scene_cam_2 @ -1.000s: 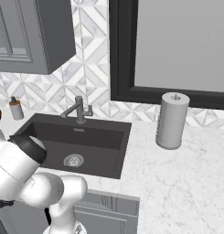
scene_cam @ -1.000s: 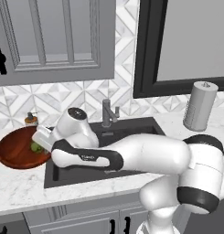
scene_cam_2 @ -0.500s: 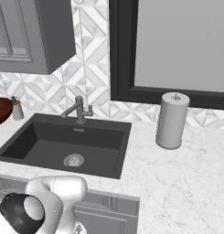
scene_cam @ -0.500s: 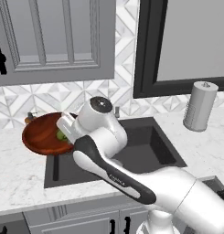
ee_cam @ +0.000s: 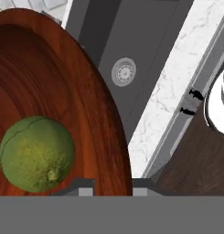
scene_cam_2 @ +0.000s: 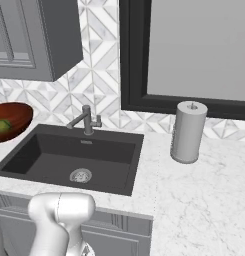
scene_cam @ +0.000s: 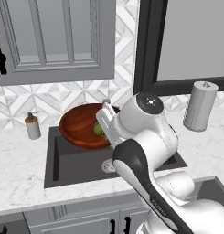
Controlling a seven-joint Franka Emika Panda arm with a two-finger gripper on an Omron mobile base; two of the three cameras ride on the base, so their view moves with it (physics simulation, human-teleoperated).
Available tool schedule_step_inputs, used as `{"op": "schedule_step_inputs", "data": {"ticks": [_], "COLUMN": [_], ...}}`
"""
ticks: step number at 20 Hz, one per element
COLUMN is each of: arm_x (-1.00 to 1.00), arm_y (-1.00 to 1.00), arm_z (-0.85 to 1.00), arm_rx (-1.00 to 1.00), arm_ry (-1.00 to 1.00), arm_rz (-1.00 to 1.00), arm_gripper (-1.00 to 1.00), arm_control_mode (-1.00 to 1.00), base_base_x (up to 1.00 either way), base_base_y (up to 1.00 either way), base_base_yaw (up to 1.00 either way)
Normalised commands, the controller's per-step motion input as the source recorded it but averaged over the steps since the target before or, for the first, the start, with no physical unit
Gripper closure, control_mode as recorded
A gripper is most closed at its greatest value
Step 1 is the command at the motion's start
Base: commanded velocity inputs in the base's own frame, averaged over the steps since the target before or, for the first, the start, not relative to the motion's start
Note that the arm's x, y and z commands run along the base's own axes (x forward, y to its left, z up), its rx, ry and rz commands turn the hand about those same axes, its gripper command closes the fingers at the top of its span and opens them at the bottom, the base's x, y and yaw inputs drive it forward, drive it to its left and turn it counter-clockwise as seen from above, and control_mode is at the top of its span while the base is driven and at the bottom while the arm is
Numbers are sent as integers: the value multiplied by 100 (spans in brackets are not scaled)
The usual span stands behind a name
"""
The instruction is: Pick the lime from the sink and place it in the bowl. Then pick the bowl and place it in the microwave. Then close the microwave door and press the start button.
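In the hand view the end effector (ee_cam: pixel 112 183) is clamped narrowly on the rim of the wooden bowl (ee_cam: pixel 49 100), one fingertip on each side of the edge, with the lime (ee_cam: pixel 37 153) resting inside it. Below the rim this view shows the sink (ee_cam: pixel 109 41) with its round drain (ee_cam: pixel 124 71) and the marble desk (ee_cam: pixel 177 82) edge. The left base view shows the bowl (scene_cam: pixel 83 125) lifted and tilted above the sink's (scene_cam: pixel 77 162) back left part, near a soap dispenser (scene_cam: pixel 33 126). The right base view adds the faucet (scene_cam_2: pixel 85 120) and a paper towel roll (scene_cam_2: pixel 188 132).
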Motion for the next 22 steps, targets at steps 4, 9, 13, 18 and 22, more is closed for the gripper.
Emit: {"op": "schedule_step_inputs", "data": {"ticks": [4,9,13,18,22], "arm_x": [-40,-23,-12,-7,-1], "arm_y": [-98,-97,-82,-30,-17], "arm_z": [53,55,38,23,5], "arm_rx": [0,1,3,-2,-2], "arm_ry": [1,3,9,-10,-21], "arm_rz": [-24,-27,-18,3,10], "arm_gripper": [100,100,100,100,100], "arm_control_mode": [-100,-100,-100,-100,-100], "base_base_x": [0,0,0,0,0], "base_base_y": [0,0,0,0,0], "base_base_yaw": [0,0,0,0,0]}}
